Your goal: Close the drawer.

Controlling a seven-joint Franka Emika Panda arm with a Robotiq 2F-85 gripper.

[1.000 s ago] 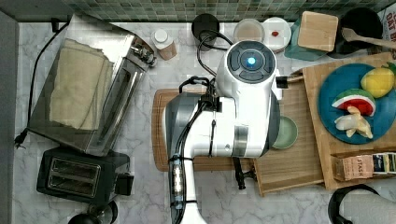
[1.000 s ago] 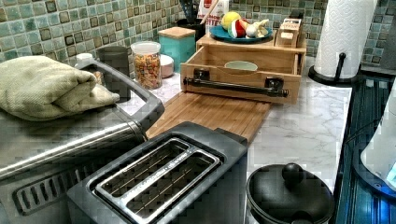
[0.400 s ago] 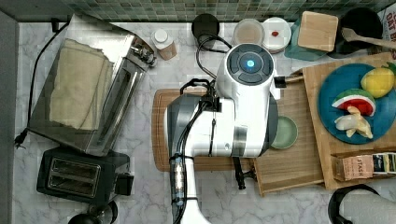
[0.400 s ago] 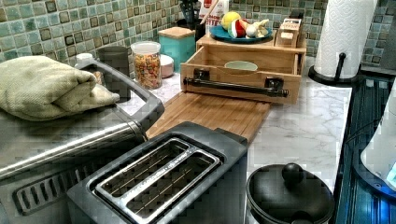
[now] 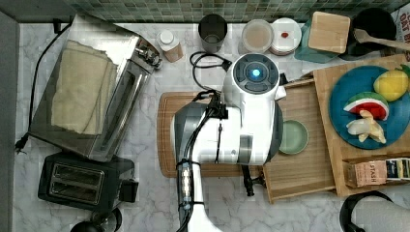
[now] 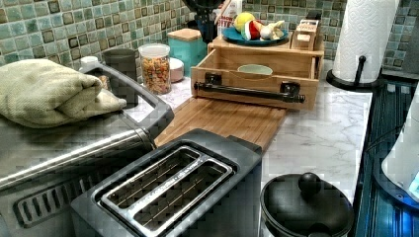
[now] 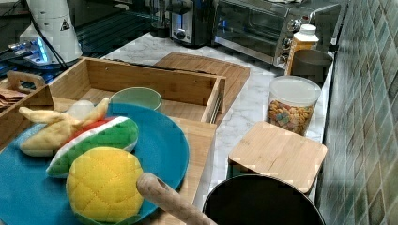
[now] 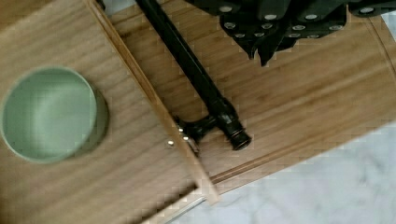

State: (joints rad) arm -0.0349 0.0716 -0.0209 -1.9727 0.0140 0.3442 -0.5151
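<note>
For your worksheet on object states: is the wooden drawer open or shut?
Open. The drawer is pulled out from under the top board, leaving the green bowl inside it uncovered.

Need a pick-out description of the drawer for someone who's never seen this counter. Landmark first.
Start at the wooden stand carrying the blue plate of toy fruit, by the tiled wall. The drawer is the shallow bamboo tray pulled out from under that top board, with a small green bowl inside. Unlike the flat cutting board lying in front of it, it has raised walls and a long black bar handle across its front.
</note>
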